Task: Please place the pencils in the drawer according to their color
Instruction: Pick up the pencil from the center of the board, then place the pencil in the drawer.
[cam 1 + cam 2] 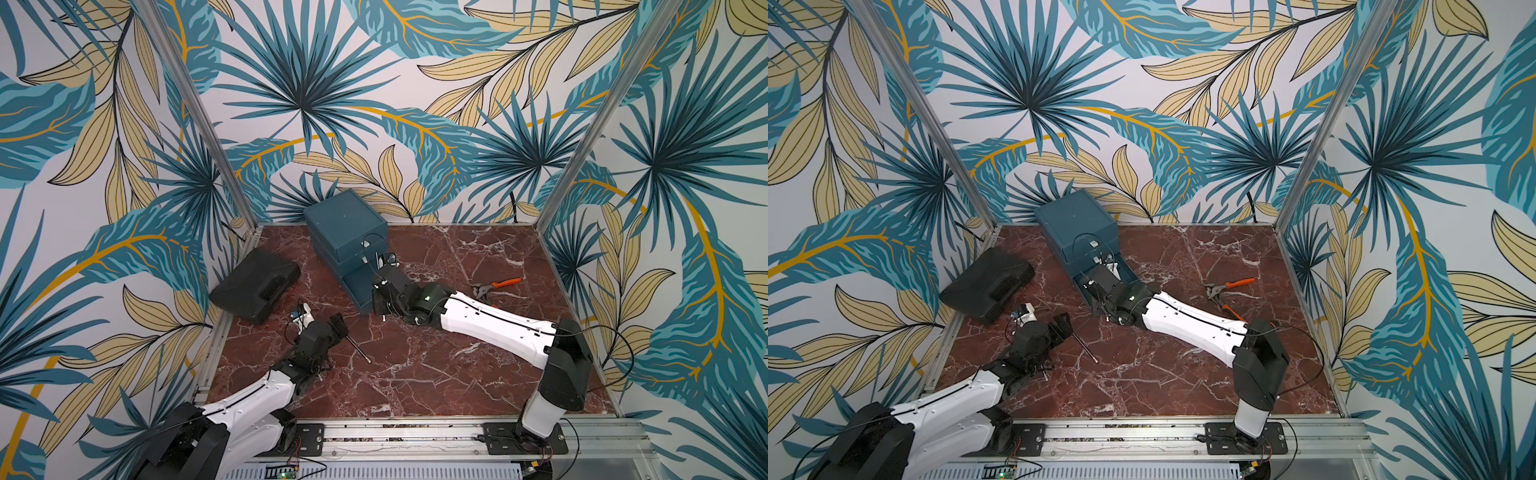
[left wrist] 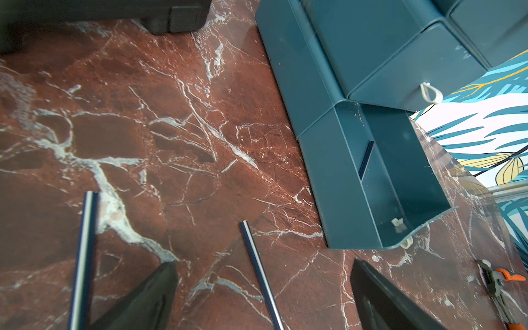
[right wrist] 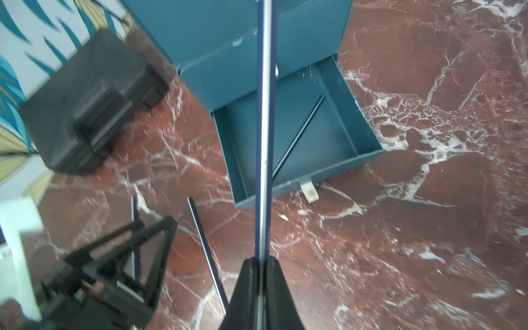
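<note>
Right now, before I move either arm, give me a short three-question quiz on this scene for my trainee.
1. True or false: the right end effector is shut on a dark pencil.
2. Which drawer of the teal chest stands pulled out? A: top. B: middle. C: bottom.
3. How many loose pencils lie on the table near the open left end effector?

Key: 1 true; 2 C; 3 two.
</note>
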Controlling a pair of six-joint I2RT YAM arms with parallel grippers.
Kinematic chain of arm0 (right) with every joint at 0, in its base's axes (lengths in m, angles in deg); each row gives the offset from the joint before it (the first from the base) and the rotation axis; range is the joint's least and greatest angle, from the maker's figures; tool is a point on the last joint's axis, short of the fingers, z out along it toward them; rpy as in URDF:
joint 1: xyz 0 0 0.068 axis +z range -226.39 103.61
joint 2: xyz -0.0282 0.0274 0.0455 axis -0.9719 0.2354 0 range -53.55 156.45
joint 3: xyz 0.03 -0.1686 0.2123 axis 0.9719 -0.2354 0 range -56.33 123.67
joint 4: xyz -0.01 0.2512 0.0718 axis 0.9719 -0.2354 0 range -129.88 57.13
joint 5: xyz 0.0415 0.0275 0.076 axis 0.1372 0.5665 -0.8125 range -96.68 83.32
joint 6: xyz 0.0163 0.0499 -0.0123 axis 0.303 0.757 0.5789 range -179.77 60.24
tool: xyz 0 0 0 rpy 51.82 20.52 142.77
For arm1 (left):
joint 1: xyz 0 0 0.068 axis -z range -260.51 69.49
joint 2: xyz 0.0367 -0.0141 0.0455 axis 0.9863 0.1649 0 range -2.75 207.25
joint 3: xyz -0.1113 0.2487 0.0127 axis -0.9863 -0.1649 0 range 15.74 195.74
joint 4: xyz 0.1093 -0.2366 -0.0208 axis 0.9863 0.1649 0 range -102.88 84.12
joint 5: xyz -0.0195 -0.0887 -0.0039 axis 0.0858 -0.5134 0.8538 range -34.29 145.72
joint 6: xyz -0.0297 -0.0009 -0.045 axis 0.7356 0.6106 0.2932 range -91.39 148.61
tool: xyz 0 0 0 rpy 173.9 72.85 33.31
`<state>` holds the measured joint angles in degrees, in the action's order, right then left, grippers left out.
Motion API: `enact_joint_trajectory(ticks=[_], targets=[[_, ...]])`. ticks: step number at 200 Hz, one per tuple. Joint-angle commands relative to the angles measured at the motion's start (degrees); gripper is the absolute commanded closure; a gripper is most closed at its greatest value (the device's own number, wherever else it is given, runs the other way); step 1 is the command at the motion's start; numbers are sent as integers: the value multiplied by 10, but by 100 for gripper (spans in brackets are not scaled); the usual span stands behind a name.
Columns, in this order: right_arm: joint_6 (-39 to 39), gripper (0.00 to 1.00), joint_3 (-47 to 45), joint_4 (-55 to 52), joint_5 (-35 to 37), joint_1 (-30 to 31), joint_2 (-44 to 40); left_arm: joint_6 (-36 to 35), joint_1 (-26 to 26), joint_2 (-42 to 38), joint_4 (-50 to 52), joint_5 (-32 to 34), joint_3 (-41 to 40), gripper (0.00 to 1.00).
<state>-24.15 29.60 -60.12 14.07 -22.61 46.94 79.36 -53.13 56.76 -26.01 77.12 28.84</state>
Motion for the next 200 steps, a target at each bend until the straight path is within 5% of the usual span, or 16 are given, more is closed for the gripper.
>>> enact_joint_trajectory(ticks=[1, 110, 200], targets=[[47, 100, 7, 56, -36, -22, 25, -7, -3, -2, -8, 0, -1, 0], [116, 100, 60, 110, -140, -73, 130, -9, -3, -5, -3, 2, -2, 0], [170, 100, 66, 180, -160, -101, 179, -9, -3, -9, 3, 3, -3, 0]])
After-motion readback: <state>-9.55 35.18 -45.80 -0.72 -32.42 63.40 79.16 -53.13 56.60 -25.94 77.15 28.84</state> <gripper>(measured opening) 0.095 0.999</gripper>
